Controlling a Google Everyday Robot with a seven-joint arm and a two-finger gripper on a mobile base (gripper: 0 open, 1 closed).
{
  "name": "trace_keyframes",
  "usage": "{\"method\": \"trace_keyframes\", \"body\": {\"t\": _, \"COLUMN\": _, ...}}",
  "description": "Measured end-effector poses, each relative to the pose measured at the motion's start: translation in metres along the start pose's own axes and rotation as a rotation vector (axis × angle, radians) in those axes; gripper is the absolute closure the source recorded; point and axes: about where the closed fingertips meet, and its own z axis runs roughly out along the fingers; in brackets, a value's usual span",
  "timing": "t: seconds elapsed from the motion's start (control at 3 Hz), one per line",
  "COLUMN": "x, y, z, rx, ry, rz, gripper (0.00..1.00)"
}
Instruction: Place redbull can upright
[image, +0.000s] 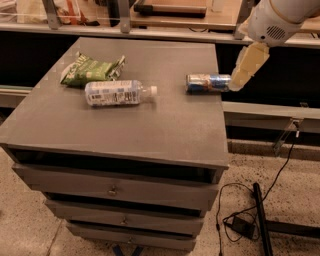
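The redbull can lies on its side near the right edge of the grey cabinet top, its length running left to right. It is blue and silver with a bit of red. My gripper hangs down from the white arm at the upper right. Its cream tip appears right at the can's right end, at the cabinet's edge. I cannot tell whether it touches the can.
A clear plastic bottle with a white label lies on its side left of centre. A green snack bag lies behind it. The cabinet has drawers below. Cables and a black stand lie on the floor at the right.
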Motion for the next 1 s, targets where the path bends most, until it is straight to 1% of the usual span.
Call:
{"method": "trace_keyframes", "body": {"t": 0.33, "x": 0.001, "y": -0.016, "z": 0.021, "rx": -0.028, "ry": -0.008, "rz": 0.006, "gripper": 0.0}}
{"method": "trace_keyframes", "body": {"t": 0.67, "x": -0.007, "y": -0.029, "z": 0.06, "rx": -0.096, "ry": -0.02, "rz": -0.033, "gripper": 0.0}}
{"method": "trace_keyframes", "body": {"t": 1.0, "x": -0.009, "y": -0.029, "z": 0.089, "rx": -0.144, "ry": -0.019, "rz": -0.073, "gripper": 0.0}}
